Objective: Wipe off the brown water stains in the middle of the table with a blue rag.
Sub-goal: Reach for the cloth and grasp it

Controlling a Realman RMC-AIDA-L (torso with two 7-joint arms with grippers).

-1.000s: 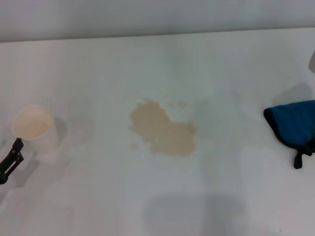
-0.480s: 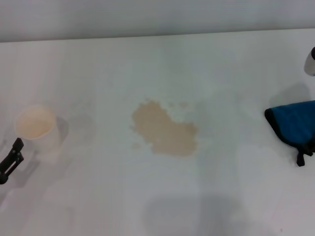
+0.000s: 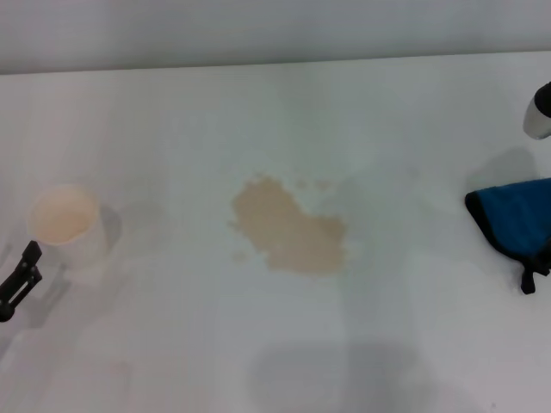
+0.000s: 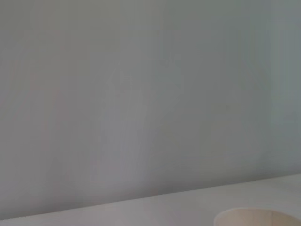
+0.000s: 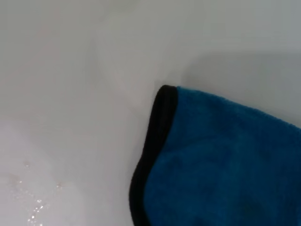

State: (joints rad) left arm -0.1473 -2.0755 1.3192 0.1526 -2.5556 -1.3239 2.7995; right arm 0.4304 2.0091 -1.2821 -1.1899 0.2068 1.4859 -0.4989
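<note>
1. The left gripper (image 3: pixel 19 282) is parked beside the paper cup (image 3: pixel 65 224); its opening cannot be told.
2. The brown water stains (image 3: pixel 291 231) lie mid-table (image 3: pixel 258 103), unwiped.
3. The blue rag (image 3: pixel 515 218) should be gripped mid-cloth, clear of its black edging.
4. The right gripper (image 3: pixel 539 110), opening unseen, has been brought further into view above the rag.

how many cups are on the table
1. A white cup stands at the table's left side, beside the left claw; its rim also shows in the left wrist view.
</note>
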